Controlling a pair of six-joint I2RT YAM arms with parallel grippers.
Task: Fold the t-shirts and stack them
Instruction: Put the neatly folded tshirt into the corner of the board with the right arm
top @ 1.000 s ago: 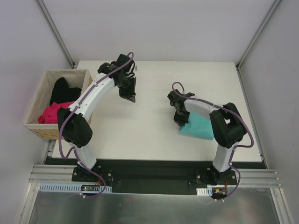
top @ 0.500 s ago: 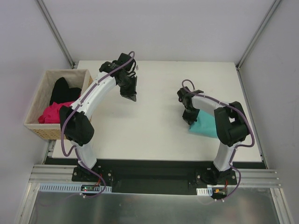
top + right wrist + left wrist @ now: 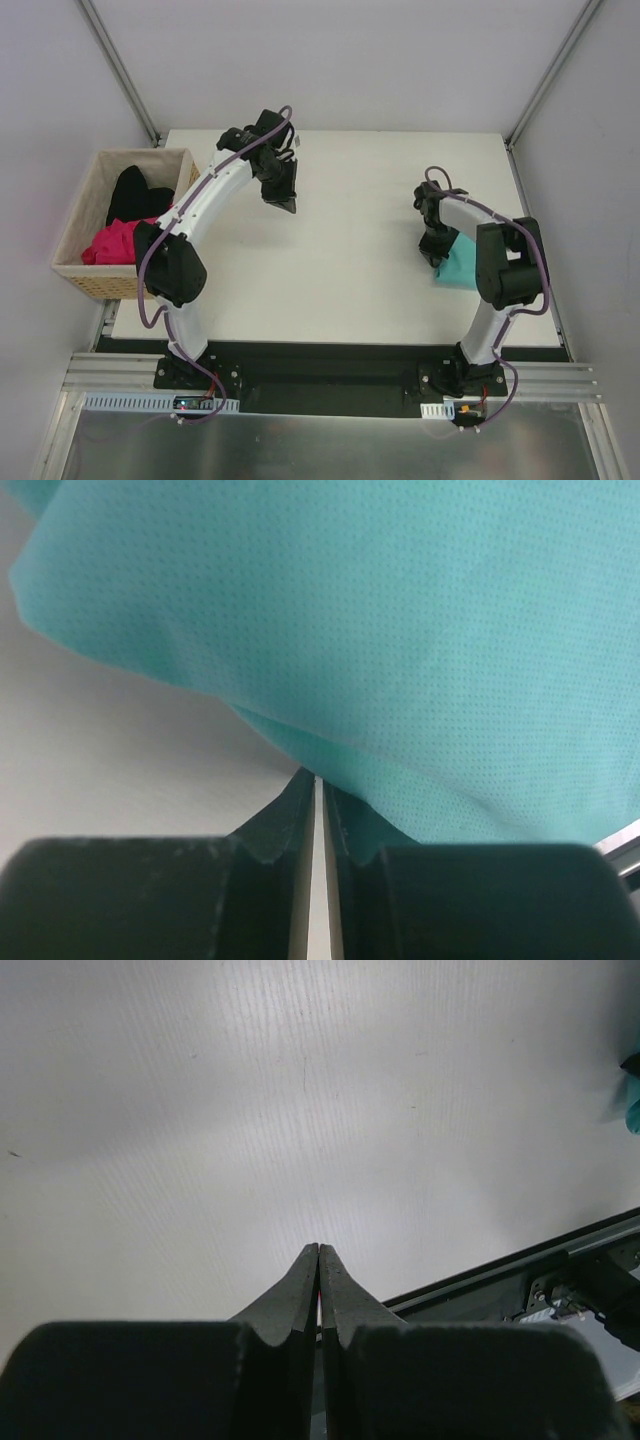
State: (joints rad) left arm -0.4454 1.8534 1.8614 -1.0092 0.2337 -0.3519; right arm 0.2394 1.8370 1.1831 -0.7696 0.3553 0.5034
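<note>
The right tool (image 3: pixel 437 252) is closed down to a thin slit, and its tips meet the folded edge of the teal t-shirt (image 3: pixel 462 270). In the right wrist view the cloth hangs over the tips and fills the view beyond them. I judge that it is pinching a lower layer there, but the pinch itself is hidden. From this tool the teal t-shirt lies directly ahead and to its right side, on the surface (image 3: pixel 340 280) near the right border. Most of it is under the arm, so I cannot tell its long axis

The left tool (image 3: pixel 284 203) is clenched on nothing and hangs above bare surface, well apart from the teal t-shirt. The pink t-shirt (image 3: pixel 112 242) and the black t-shirt (image 3: pixel 130 192) lie crumpled in the basket (image 3: pixel 75 270), which stands to the left of this tool, beyond the border of the surface. The pink one is on the nearer side, toward the arm bases, and the black one behind it

This is the relation that matters, in my opinion: both unfolded shirts are on the left tool's side and far from the right tool, so the left arm is the nearer one to fetch the next shirt
</note>
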